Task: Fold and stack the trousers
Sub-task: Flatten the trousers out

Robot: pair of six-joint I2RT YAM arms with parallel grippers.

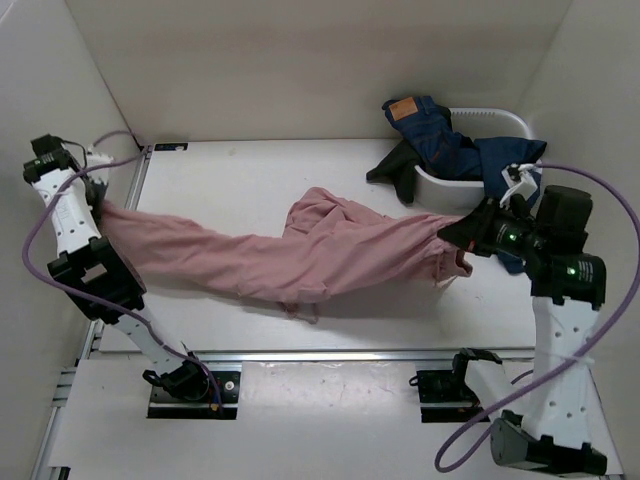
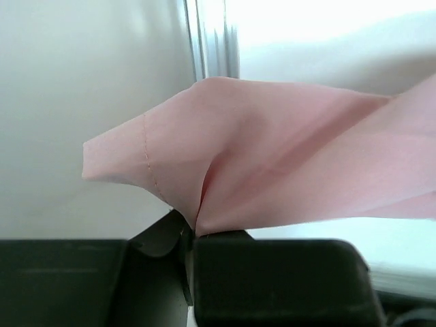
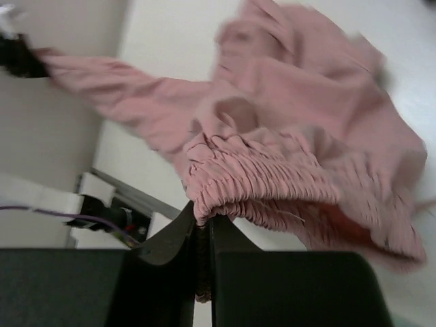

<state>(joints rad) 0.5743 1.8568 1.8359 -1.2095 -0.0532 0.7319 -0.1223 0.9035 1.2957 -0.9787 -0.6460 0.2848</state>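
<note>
Garment: dusty-pink, thin-fabric trousers (image 1: pixel 320 250) stretched across the middle of the top view, their slack centre resting on the white bench (image 1: pixel 230 170).
Left tool: (image 2: pixel 191 235) closed on a leg end at the left edge of the top view, with only a narrow pinch of cloth beside the stitch line.
Right tool: (image 3: pixel 203 221) clamped on the gathered waistband, right of centre in the top view.
Slip risk: I judge the left pinch shallow; more pull between the arms could draw the smooth fabric out.
Fold risk: cloth lies heaped and twisted at centre, so folding now would likely trap wrinkles and leave an uneven bundle.
Snag risk: white plastic basket (image 1: pixel 500 125) of blue denim jeans (image 1: pixel 430 130) sits in the upper right, near the right tool; a swing that way could catch it.
</note>
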